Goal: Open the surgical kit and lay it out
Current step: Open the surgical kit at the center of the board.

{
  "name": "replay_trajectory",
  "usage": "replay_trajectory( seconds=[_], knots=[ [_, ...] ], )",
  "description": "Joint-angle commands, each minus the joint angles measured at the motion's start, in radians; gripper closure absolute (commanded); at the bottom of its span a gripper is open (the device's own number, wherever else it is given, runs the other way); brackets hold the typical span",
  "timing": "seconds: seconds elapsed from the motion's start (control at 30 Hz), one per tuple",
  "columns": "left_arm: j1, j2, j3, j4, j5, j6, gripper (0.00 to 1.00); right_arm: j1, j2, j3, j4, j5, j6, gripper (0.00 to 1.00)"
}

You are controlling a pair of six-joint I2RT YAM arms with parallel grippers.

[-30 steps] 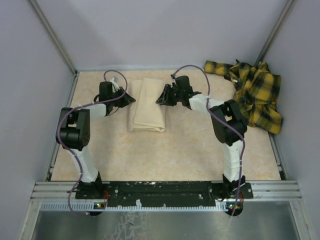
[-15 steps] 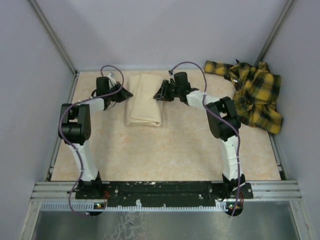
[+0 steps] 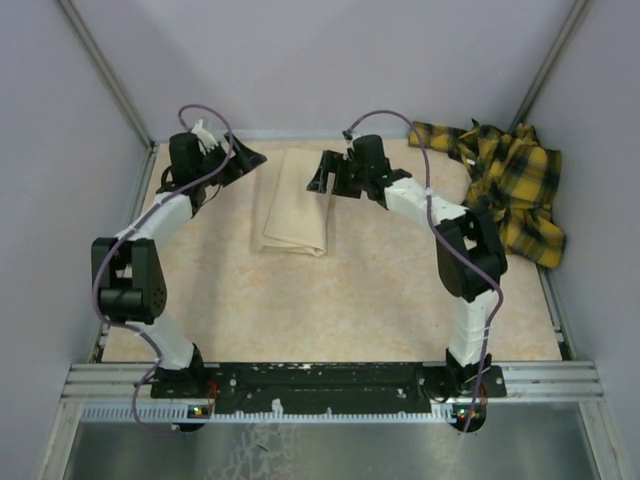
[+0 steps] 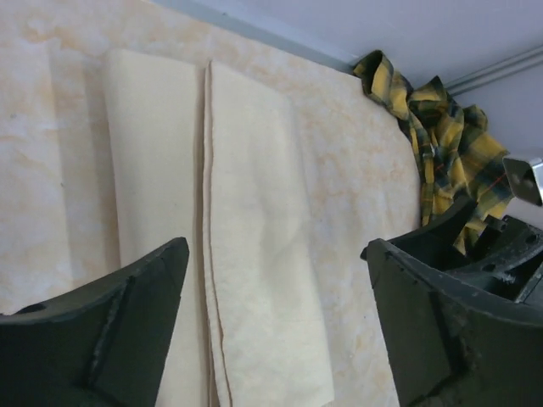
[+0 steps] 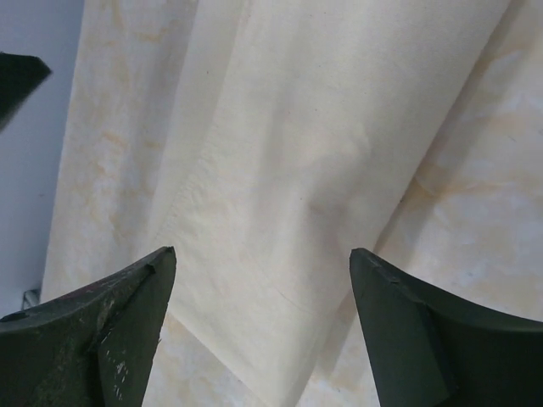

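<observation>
Both arms stretched far. My left claw [image 3: 248, 160] and right claw [image 3: 321, 180] gape wide, holding nothing, either side of the folded cloth wrap [image 3: 292, 205], which lies flat on the surface [image 3: 360, 290].

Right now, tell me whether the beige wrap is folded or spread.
Folded: the beige cloth wrap lies as a narrow bundle, layers overlapping.

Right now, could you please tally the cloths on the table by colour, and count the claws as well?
Pale beige cloth wrap, folded shut: 1
Yellow-and-black plaid cloth: 1
Open claws: 2, the left claw and the right claw
Total: 4
</observation>
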Motion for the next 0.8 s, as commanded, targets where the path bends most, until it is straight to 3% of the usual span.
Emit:
replay_trajectory(
  seconds=[0.0,0.13,0.47,0.77],
  knots=[
    [-0.002,-0.136,-0.043,-0.08,-0.013,0.001,0.01,0.059,-0.124,0.05,-0.171,0.142,-0.127,0.16],
    [-0.002,-0.314,-0.127,-0.118,0.007,-0.022,0.0,0.152,-0.136,0.085,-0.287,0.236,-0.165,0.25],
    [-0.002,-0.756,-0.238,-0.249,0.068,-0.035,0.01,0.36,-0.08,0.116,-0.301,0.493,-0.16,0.34],
    [-0.002,-0.919,-0.262,-0.344,0.108,-0.031,0.01,0.445,0.108,0.365,-0.411,0.643,-0.211,0.35]
  ],
)
